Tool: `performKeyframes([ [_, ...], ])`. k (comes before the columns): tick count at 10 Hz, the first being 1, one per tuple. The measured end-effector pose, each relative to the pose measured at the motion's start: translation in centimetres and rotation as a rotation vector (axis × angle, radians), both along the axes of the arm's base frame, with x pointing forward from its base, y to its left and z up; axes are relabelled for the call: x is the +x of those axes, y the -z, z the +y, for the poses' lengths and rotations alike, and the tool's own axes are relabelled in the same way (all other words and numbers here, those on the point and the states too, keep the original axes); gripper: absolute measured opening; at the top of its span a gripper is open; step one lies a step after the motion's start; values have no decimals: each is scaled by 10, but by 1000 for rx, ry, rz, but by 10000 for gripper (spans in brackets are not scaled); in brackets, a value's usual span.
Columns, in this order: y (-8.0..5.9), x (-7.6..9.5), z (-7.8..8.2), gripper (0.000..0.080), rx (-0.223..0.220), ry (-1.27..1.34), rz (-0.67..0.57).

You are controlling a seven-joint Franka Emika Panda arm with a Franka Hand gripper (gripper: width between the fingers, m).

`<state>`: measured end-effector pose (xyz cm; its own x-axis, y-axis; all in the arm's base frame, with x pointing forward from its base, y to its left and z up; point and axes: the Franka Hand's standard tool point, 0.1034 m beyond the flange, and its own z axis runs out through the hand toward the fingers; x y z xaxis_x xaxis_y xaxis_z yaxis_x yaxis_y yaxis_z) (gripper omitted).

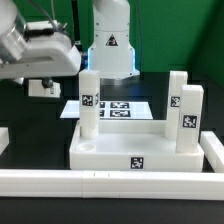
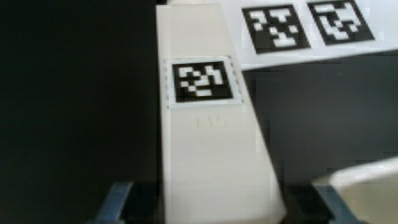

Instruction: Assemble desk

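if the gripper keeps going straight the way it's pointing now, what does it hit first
Most likely the white leg. In the wrist view it lies lengthwise right ahead of the gripper, its near end between the blue fingertips. Whether they touch it is unclear. The marker board lies beyond.

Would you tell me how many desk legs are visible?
4: one leg upright on the tabletop at the exterior view's left, two at its right; a fourth between the gripper's fingertips.
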<state>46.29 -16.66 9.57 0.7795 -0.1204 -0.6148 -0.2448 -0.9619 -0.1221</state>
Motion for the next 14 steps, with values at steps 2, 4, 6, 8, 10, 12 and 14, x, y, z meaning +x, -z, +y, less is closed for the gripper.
performKeyframes([
  [2,1,19,-5,294,-63,-1,-190],
  [4,2,19,-9,294,-109,12,-305],
  [6,-6,23,-6,294,-144,33,-429],
  [8,-14,29,-10,294,-226,28,-590],
  [10,-12,27,-17,294,-283,33,-689],
  [12,-19,27,-9,294,-321,51,-778],
  [14,-63,66,1,294,-278,78,-798],
])
